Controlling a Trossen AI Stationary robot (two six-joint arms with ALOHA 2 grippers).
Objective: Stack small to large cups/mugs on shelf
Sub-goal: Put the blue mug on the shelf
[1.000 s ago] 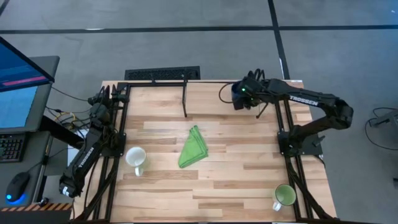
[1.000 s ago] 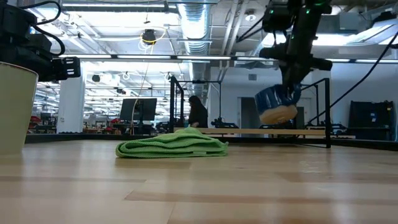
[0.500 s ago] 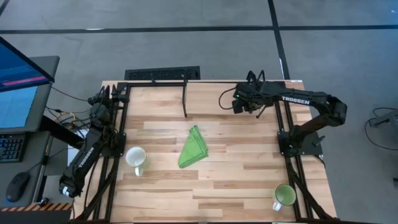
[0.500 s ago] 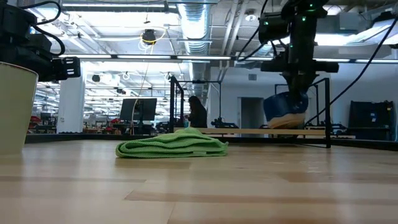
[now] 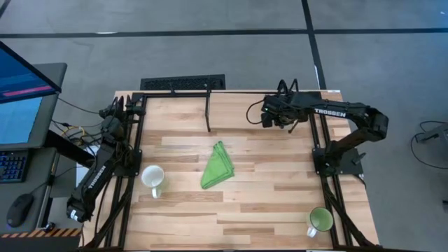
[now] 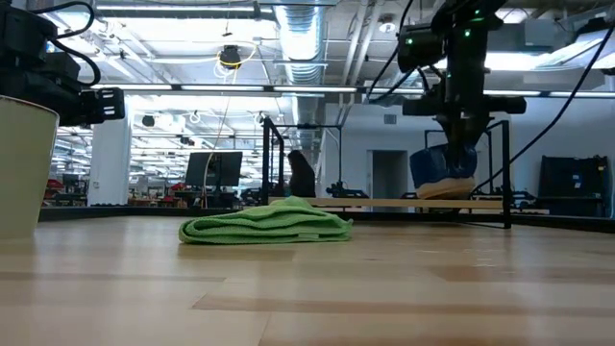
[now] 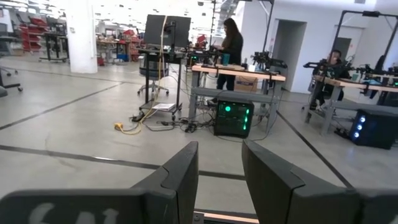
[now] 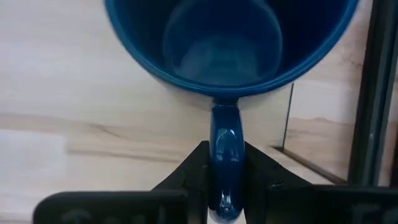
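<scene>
Right gripper [image 8: 225,180] pinches the dark blue mug [image 8: 230,43] by its handle, glossy, mouth up, over the shelf [image 5: 238,112] at the table's far right. Left gripper [image 7: 219,180] parked at table's left edge, fingers apart w/ nothing between.

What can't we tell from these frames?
- Blue mug: whether it touches the shelf. In the high view the right gripper covers it; in the low view its base hangs close over the far board, gap unclear.
- White mug: cut off by the low view's edge, handle unseen.
- Green mug: too small in the high view to see any contents.
- Left gripper: faces the room, shows only a sliver of our table's edge.
</scene>
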